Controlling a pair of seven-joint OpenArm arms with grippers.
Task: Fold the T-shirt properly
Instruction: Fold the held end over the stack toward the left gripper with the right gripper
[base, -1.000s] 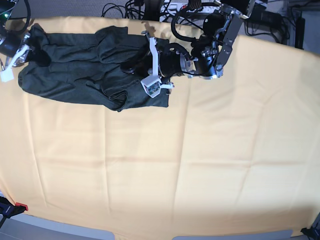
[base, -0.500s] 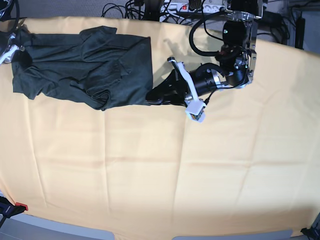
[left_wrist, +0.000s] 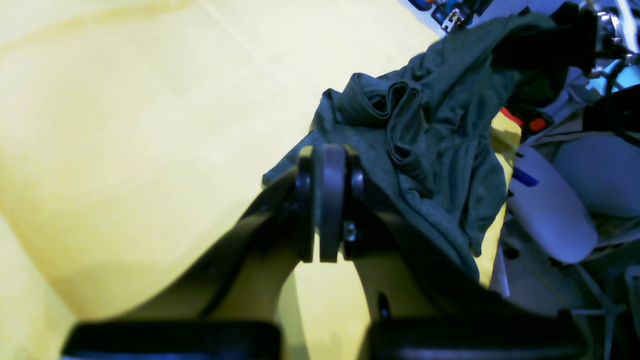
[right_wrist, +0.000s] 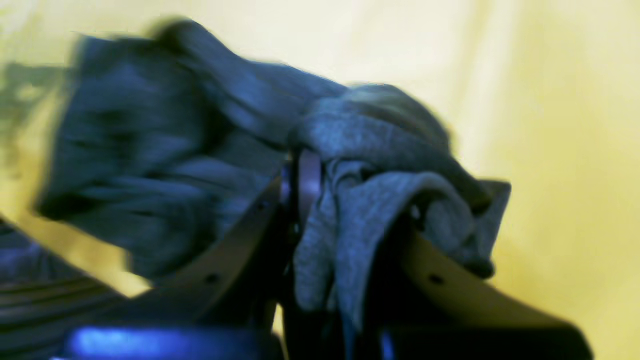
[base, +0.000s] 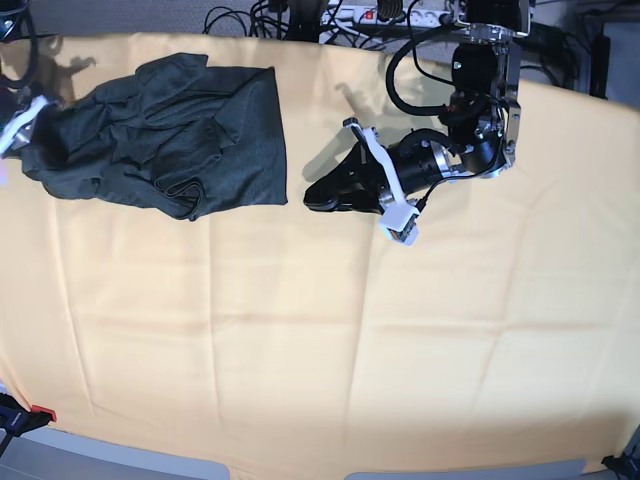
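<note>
The dark grey-green T-shirt (base: 170, 140) lies bunched in folds at the far left of the pale yellow tablecloth (base: 350, 330). My right gripper (base: 20, 122) is at the shirt's left end. The blurred right wrist view shows this gripper (right_wrist: 312, 200) shut on a fold of the T-shirt (right_wrist: 175, 150), with cloth draped over its fingers. My left gripper (base: 310, 196) is held well above the tablecloth, a small gap to the right of the shirt's edge. Its jaws (left_wrist: 325, 200) are shut with nothing between them, and the T-shirt (left_wrist: 430, 150) lies crumpled just beyond.
Cables and a power strip (base: 390, 15) run behind the table's far edge. A red clamp (base: 40, 412) sits at the front left corner. The left arm's body (base: 470, 120) stands over the back right of the cloth.
The left gripper moved right, away from the shirt's right end. The shirt has slid left and bunched up more, held by the right gripper.
</note>
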